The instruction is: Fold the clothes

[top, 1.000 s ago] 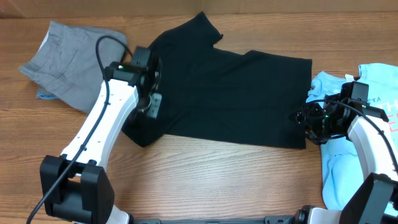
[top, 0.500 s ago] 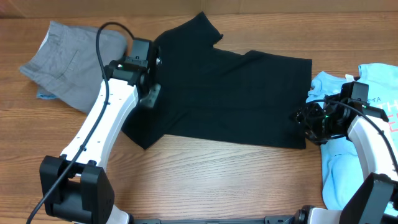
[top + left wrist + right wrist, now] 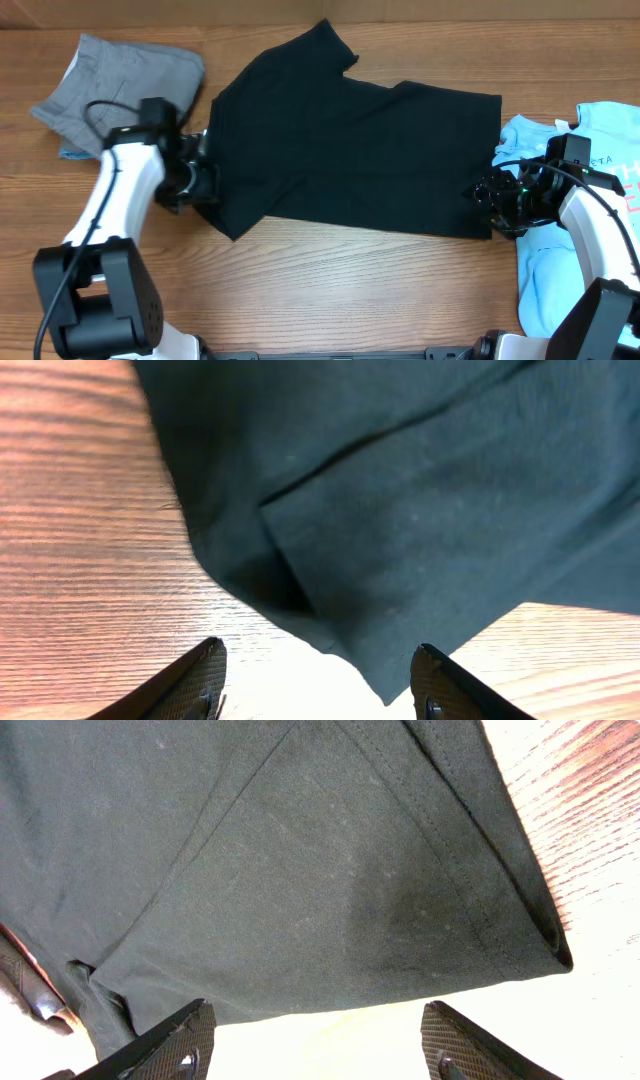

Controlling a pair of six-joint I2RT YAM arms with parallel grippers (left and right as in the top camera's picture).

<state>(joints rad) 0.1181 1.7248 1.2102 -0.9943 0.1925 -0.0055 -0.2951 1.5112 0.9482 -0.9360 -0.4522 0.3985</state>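
Observation:
The black T-shirt (image 3: 350, 150) lies spread across the middle of the table, one sleeve pointing toward the far edge. My left gripper (image 3: 210, 170) sits at the shirt's left edge, open. In the left wrist view its fingertips (image 3: 205, 675) stand wide apart over bare wood, with a corner of the black shirt (image 3: 400, 510) reaching between them, not gripped. My right gripper (image 3: 487, 197) is at the shirt's right hem, also open. In the right wrist view the hem of the black shirt (image 3: 300, 870) lies just ahead of the spread gripper (image 3: 318, 1040).
Grey shorts (image 3: 110, 85) lie crumpled at the far left, close behind my left arm. A light blue printed tee (image 3: 560, 250) lies at the right edge under my right arm. Bare wooden table (image 3: 330, 280) shows along the near side.
My left arm has swung left from above the shirt to its left edge, and its jaws have opened, letting go of the cloth. The right arm has hardly moved.

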